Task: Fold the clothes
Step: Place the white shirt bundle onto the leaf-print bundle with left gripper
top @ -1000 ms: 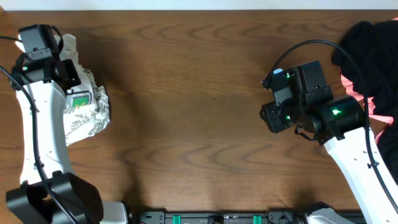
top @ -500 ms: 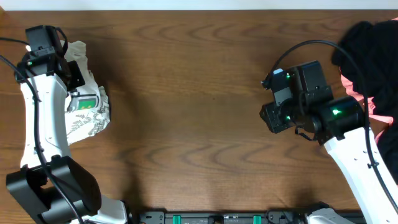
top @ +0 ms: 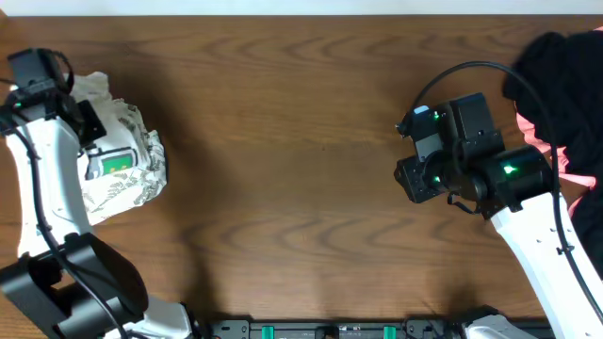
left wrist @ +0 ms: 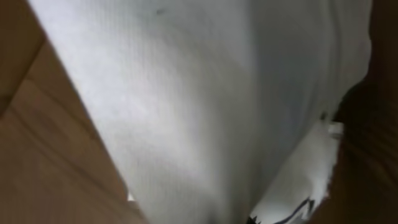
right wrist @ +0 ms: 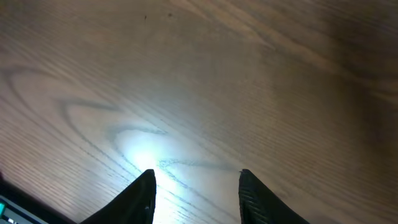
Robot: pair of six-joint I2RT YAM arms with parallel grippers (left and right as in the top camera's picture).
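Observation:
A folded pile of clothes lies at the far left: a white T-shirt with a small green print (top: pixel 117 165) on a leaf-print garment (top: pixel 141 184). My left gripper (top: pixel 40 73) is at the pile's upper left corner. Its fingers are hidden; plain white fabric (left wrist: pixel 205 106) fills the left wrist view and gathers toward the jaws, so it looks shut on that cloth. My right gripper (right wrist: pixel 196 173) hovers open over bare wood right of centre, with nothing between its fingers (right wrist: pixel 144 193). More clothes, black (top: pixel 565 75) and coral-pink (top: pixel 565 155), are heaped at the right edge.
The wooden table (top: pixel 283 141) stretches between the two piles. The right arm's wrist (top: pixel 452 155) and cable sit just left of the black heap. The arm bases stand along the front edge (top: pixel 330 330).
My left gripper has swung leftward to the table's edge, and the white cloth's upper edge has shifted left with it. The right arm has not moved.

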